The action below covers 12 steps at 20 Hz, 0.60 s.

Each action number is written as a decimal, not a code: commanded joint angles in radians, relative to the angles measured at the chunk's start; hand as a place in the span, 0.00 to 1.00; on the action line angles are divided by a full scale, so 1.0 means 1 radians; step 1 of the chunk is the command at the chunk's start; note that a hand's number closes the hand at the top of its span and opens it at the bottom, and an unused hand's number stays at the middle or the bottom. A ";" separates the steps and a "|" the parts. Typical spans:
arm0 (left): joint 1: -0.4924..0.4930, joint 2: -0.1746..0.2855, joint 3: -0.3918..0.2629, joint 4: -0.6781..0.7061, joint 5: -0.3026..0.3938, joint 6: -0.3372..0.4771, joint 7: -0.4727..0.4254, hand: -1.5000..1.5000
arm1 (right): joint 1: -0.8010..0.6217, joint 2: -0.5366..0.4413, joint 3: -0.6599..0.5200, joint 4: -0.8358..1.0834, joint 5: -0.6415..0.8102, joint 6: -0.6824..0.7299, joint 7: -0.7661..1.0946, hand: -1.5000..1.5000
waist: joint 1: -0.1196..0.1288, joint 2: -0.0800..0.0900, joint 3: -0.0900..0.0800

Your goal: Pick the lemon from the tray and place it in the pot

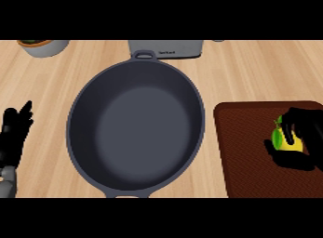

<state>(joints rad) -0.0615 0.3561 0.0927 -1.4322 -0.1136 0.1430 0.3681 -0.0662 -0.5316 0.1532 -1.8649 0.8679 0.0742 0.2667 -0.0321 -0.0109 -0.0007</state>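
So here's what you've got. The big dark grey oval pot (136, 125) sits dead centre on the wooden counter (47, 88), long axis running away from you, with a small loop handle at the far end and another at the near end.

Just right of the pot, close to its rim but not touching as far as you can see, is the brown tray (243, 139). The lemon (292, 142) is over that tray, on the half farther from the pot, so it's outside the pot. It's yellow with a bit of green on the side facing the pot.

Your right hand (315, 135) is on it. The fingers curl over the far end and the right side of the lemon, and the thumb hooks round its near end on the pot side, so the hand is wrapped round the fruit and only a slice of yellow shows. You can't tell from this angle whether the lemon rests on the tray or is lifted off it.

Your left hand (9, 139) is well left of the pot, down by the view's edge, fingers straight and pointing up, holding nothing.

Beyond the pot's far handle there's a grey appliance (167, 49), and off to the far left of the pot a pale bowl (43, 46) with something green in it.
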 commanded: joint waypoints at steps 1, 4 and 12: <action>0.025 0.005 0.008 -0.017 0.007 -0.010 -0.008 0.50 | 0.023 -0.003 -0.083 -0.199 -0.119 -0.049 -0.086 1.00 | 0.002 -0.001 0.001; 0.011 0.007 0.003 -0.032 0.009 -0.019 0.015 0.50 | -0.014 0.042 -0.131 -0.327 -0.229 -0.041 -0.071 1.00 | 0.008 0.000 0.001; -0.018 -0.032 -0.023 -0.022 -0.027 -0.008 0.014 0.50 | -0.248 0.021 -0.118 -0.592 -0.316 0.195 0.257 1.00 | 0.034 0.008 -0.001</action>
<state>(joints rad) -0.0774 0.3499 0.0884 -1.4386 -0.1230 0.1239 0.3730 -0.2037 -0.5156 0.0141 -2.3219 0.6035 0.1758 0.3673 -0.0098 -0.0055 -0.0012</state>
